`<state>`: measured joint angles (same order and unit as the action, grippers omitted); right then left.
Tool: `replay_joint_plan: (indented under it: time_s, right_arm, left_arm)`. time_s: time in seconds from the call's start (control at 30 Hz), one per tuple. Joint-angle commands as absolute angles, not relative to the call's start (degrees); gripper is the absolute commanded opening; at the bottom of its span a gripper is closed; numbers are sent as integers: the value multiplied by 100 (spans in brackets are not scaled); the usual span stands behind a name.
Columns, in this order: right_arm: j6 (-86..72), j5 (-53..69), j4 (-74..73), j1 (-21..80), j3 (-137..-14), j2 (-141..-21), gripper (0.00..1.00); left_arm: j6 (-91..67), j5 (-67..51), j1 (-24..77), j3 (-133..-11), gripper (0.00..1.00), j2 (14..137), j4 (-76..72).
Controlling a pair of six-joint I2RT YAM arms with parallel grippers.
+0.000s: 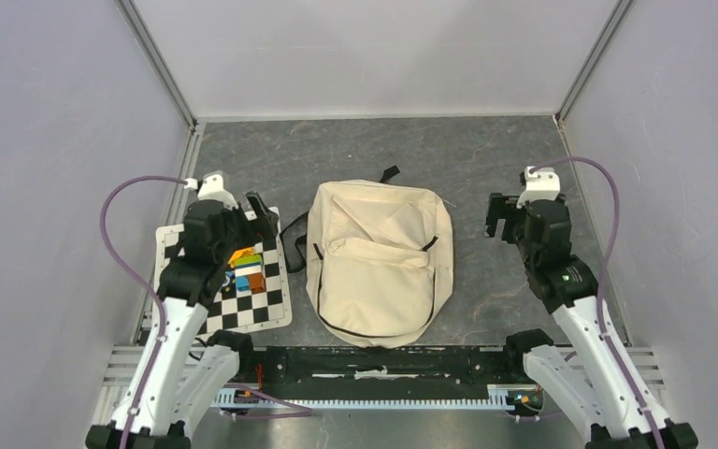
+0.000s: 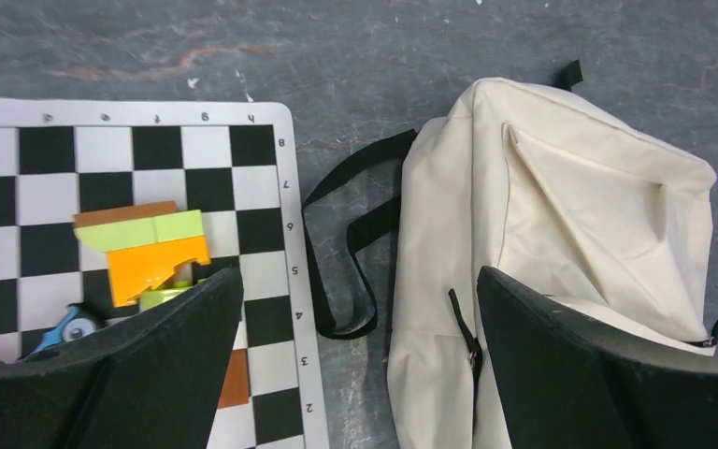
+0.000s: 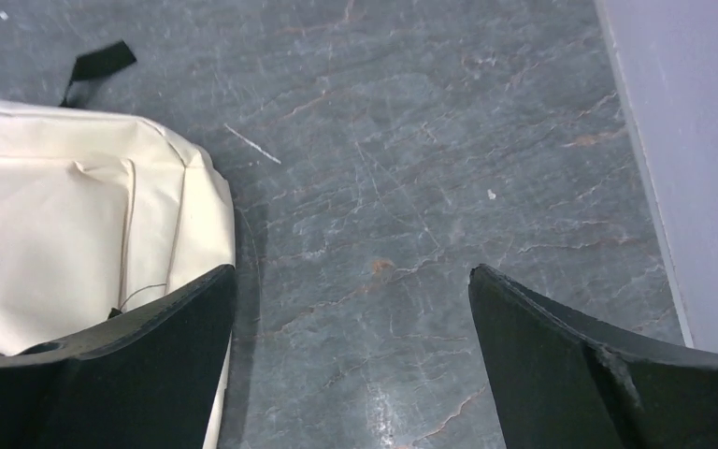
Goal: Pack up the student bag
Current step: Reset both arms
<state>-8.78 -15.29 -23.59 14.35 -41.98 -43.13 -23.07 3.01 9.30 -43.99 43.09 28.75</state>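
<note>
— What's under the left gripper (image 2: 360,281)?
— Its two black fingers (image 2: 150,365) are spread wide, with nothing between them. A black strap (image 2: 346,243) loops over the grey table (image 2: 355,56) there.
— And to the sides?
— On the left is a checkered mat (image 2: 131,150) with an orange block (image 2: 154,267) and a green block (image 2: 140,232) touching. On the right, the cream backpack (image 2: 561,206) lies flat.

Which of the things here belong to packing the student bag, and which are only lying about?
For the job:
- student bag, lying flat in the middle of the table
- coloured blocks, probably the things to pack

Only lying about:
- checkered mat, merely the surface under the blocks
</note>
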Motion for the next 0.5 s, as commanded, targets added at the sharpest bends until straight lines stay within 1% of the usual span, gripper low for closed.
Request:
replay_joint_plan:
  time_s: [0.0, 0.23, 0.47]
  right_arm:
    - [-696, -1374, -1974, 1287, -4025, -3680, 98]
    - [-404, -1718, -575, 1292, -2676, -2364, 98]
    - [-144, -1871, -530, 1291, -2521, -2185, 98]
  left_arm:
    - [-1705, 811, 896, -5009, 100, 3616, 3626]
    - [-1438, 1414, 896, -4572, 100, 2590, 3445]
    - [-1407, 1459, 896, -4390, 100, 2153, 3454]
